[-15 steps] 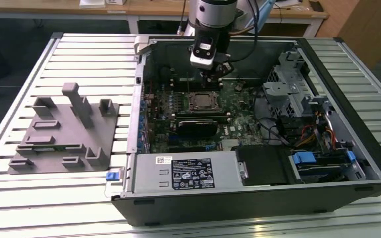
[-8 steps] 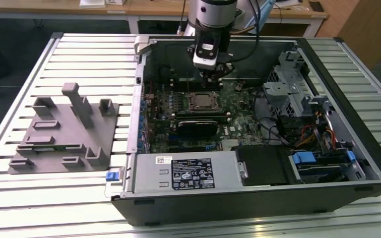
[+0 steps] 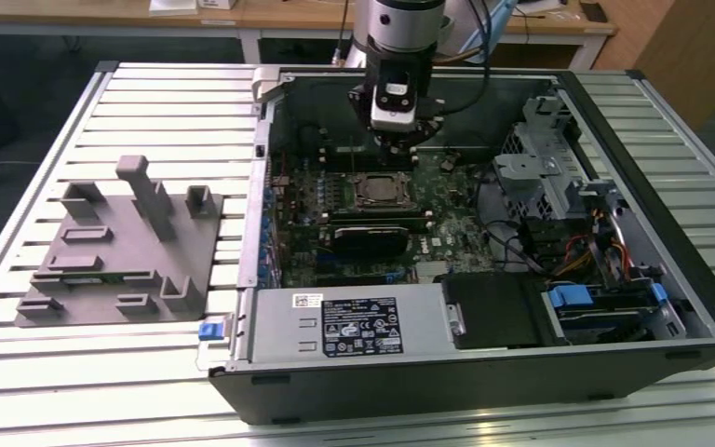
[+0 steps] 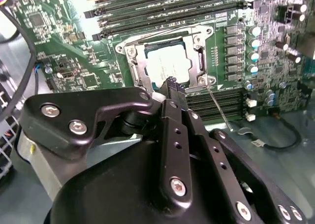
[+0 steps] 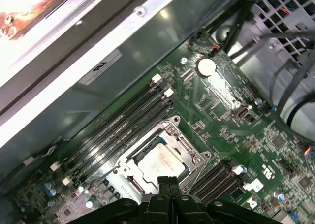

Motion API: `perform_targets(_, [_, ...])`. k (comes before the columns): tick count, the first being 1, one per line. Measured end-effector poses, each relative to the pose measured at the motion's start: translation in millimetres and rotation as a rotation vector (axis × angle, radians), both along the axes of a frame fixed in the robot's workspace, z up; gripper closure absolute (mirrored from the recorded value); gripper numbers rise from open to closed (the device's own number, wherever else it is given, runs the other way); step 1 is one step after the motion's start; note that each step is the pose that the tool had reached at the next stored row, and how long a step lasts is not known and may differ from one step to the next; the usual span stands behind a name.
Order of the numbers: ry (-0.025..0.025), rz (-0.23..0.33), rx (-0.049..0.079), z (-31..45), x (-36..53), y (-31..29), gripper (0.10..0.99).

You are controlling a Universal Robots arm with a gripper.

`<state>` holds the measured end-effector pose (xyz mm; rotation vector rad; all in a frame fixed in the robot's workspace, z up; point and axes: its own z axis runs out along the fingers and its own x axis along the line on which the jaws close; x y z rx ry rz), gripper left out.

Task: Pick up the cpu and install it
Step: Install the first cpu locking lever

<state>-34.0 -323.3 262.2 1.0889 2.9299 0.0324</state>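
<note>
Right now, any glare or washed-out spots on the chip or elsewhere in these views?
Second wrist view: the chip has a bright sheen on its metal top, and the board's upper corner is washed out. First wrist view: a blown-out patch on the case wall; the chip reads evenly. Exterior view: even light, dark inside the case.

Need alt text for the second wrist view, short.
A pale silver-topped cpu lies inside the metal socket frame on a green motherboard, seen from above. The black tool hangs just above the frame's near edge, its fingers closed together and empty. Rows of memory slots run beyond the socket.
</note>
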Motion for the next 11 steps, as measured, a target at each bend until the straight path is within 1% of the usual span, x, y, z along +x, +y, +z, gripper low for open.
perform_targets(11, [0.0,0.135,0.0,-0.2,0.0,0.0,0.98])
